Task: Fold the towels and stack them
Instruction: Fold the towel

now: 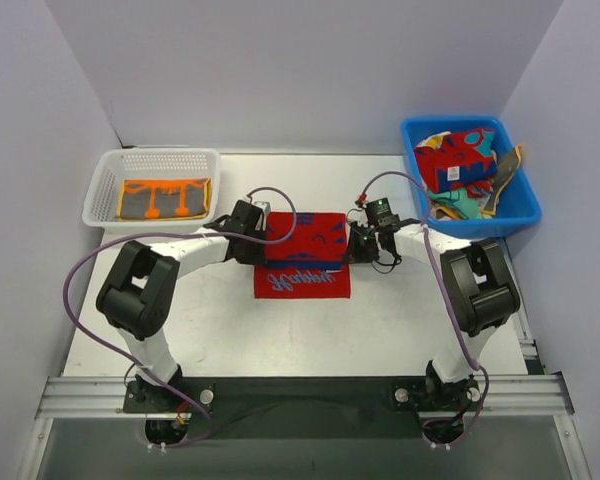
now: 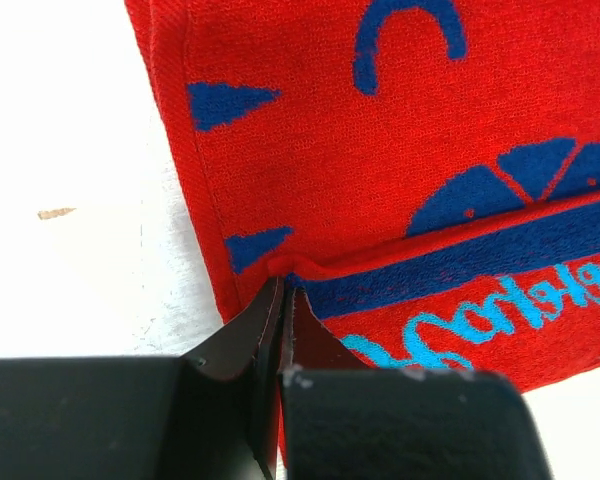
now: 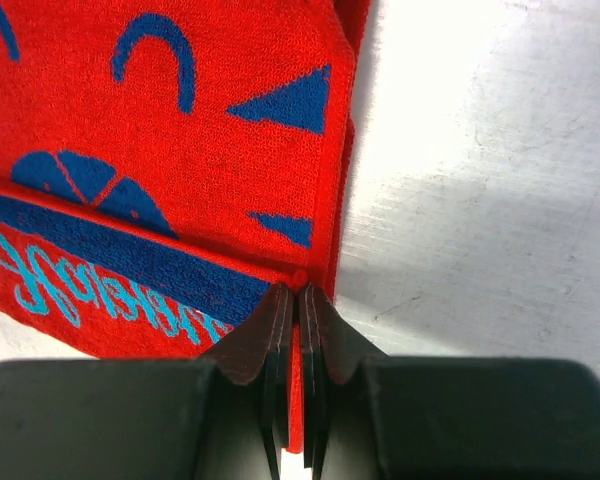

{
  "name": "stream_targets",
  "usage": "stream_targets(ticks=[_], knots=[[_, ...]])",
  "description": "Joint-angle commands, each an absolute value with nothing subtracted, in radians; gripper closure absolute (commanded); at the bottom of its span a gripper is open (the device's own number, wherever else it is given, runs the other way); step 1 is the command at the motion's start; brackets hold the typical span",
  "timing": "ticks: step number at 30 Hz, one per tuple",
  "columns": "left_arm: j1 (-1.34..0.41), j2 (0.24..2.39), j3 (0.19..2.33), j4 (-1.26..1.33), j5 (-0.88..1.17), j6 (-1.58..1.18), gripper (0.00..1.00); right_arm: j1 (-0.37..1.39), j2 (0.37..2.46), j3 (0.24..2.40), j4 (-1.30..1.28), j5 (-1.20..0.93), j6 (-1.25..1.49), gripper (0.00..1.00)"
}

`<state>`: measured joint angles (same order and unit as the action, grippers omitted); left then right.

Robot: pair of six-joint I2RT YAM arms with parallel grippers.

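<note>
At the far left of the table (image 1: 230, 330), the white mesh basket (image 1: 98, 190) contains one orange-and-grey towel (image 1: 165, 197), lying flat. The left gripper (image 2: 283, 298) is clamped at the left edge of the red towel (image 1: 302, 262), at the fold line; cloth between its fingertips appears to be gripped, though the wrist view shows only a sliver. The red towel lies at table centre, between the two grippers, with its teal lettering on the near portion. The right gripper (image 3: 298, 295) is clenched on the towel's right edge. At the far right, the blue bin (image 1: 525, 205) holds crumpled towels (image 1: 460, 160).
</note>
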<state>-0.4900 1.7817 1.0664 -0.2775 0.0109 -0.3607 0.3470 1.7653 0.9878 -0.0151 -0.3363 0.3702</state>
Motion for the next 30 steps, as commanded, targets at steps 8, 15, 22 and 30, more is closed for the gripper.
stream_targets(ticks=[8,15,22,30], knots=[[-0.479,1.674,1.083,-0.313,-0.029,-0.31,1.0,0.331,1.664,1.035,-0.094,-0.282,0.331,1.0],[-0.482,1.609,1.23,-0.419,-0.02,-0.293,1.0,0.334,1.566,1.109,-0.153,-0.294,0.325,1.0],[-0.502,1.483,1.138,-0.439,-0.008,-0.351,1.0,0.351,1.453,1.051,-0.184,-0.298,0.336,1.0],[-0.552,1.502,0.892,-0.307,-0.011,-0.422,1.0,0.379,1.515,0.934,-0.164,-0.291,0.348,1.0]])
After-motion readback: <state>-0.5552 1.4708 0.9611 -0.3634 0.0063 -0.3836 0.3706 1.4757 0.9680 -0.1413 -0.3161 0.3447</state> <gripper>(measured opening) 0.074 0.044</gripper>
